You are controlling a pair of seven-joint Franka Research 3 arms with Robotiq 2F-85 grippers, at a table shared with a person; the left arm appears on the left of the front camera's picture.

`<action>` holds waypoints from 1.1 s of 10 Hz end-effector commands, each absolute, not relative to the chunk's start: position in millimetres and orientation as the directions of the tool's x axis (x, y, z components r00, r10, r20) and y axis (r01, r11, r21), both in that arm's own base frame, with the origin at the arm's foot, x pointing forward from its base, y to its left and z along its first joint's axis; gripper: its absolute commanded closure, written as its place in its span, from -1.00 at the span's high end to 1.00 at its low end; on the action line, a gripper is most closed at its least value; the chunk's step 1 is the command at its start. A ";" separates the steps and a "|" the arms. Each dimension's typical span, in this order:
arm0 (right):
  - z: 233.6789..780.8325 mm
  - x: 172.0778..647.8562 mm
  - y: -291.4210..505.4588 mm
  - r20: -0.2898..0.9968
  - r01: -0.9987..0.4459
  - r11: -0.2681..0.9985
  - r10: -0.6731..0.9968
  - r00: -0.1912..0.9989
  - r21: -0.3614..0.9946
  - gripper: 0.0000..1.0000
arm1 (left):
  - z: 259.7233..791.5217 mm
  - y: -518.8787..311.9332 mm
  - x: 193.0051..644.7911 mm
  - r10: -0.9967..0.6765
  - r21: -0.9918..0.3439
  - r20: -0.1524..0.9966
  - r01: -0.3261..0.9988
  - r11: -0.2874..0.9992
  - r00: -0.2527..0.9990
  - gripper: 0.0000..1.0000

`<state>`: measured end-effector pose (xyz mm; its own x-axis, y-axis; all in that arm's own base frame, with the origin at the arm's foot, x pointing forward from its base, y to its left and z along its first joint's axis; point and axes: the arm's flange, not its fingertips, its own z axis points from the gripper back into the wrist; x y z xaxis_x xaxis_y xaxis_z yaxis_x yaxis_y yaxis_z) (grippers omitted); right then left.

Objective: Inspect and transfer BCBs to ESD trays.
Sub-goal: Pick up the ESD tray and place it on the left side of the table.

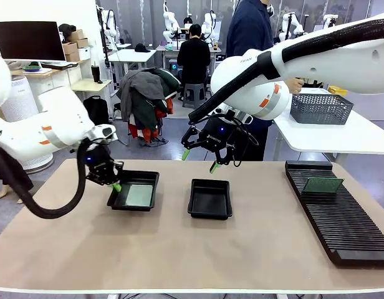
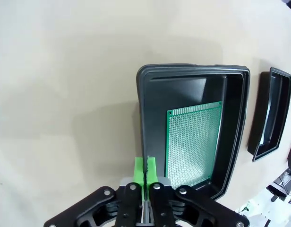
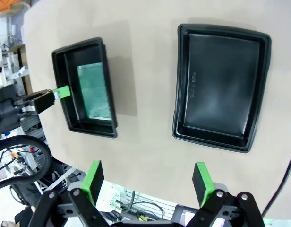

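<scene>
One black ESD tray lies on the tan table, and my left gripper holds another just above it. The left tray (image 1: 149, 177) (image 2: 192, 73) (image 3: 69, 54) holds a green BCB (image 1: 139, 195) (image 2: 192, 144) (image 3: 94, 92) flat on its floor. My left gripper (image 1: 115, 185) (image 2: 145, 171) is shut, its green pads pressed together right at this tray's left rim, with the rim pinched between them. The middle tray (image 1: 210, 199) (image 3: 221, 87) has nothing in it. My right gripper (image 1: 199, 160) (image 3: 148, 177) hangs open above the table just behind it, holding nothing. Another BCB (image 1: 323, 185) stands upright in the rack.
A long black ribbed rack (image 1: 341, 221) runs along the table's right side. On a white side table at the back right stands a grey mesh basket (image 1: 321, 107), with a person (image 1: 249, 31) in a dark top standing to its left.
</scene>
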<state>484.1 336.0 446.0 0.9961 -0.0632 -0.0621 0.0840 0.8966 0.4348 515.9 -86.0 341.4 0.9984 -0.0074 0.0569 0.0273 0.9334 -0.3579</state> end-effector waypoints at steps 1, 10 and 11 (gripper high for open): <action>446.3 485.1 337.3 -0.065 0.093 0.904 -0.072 0.995 0.416 1.00 | 336.2 -49.9 499.4 -0.026 -0.436 0.082 0.059 0.898 0.996 -0.95; 446.3 485.1 337.3 -0.065 0.093 0.904 -0.072 0.995 0.416 1.00 | 320.4 117.5 482.6 -0.005 -0.437 0.072 0.036 0.899 0.997 -0.95; 446.3 485.1 337.3 -0.065 0.093 0.904 -0.072 0.995 0.416 1.00 | 317.5 123.4 481.4 0.002 -0.436 0.089 0.037 0.899 0.996 -0.95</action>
<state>484.3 335.9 446.1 0.9961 -0.0635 -0.0619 0.0842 0.8965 0.4350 477.9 119.1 320.2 0.9978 0.0185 0.0642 0.0114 0.9001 -0.4356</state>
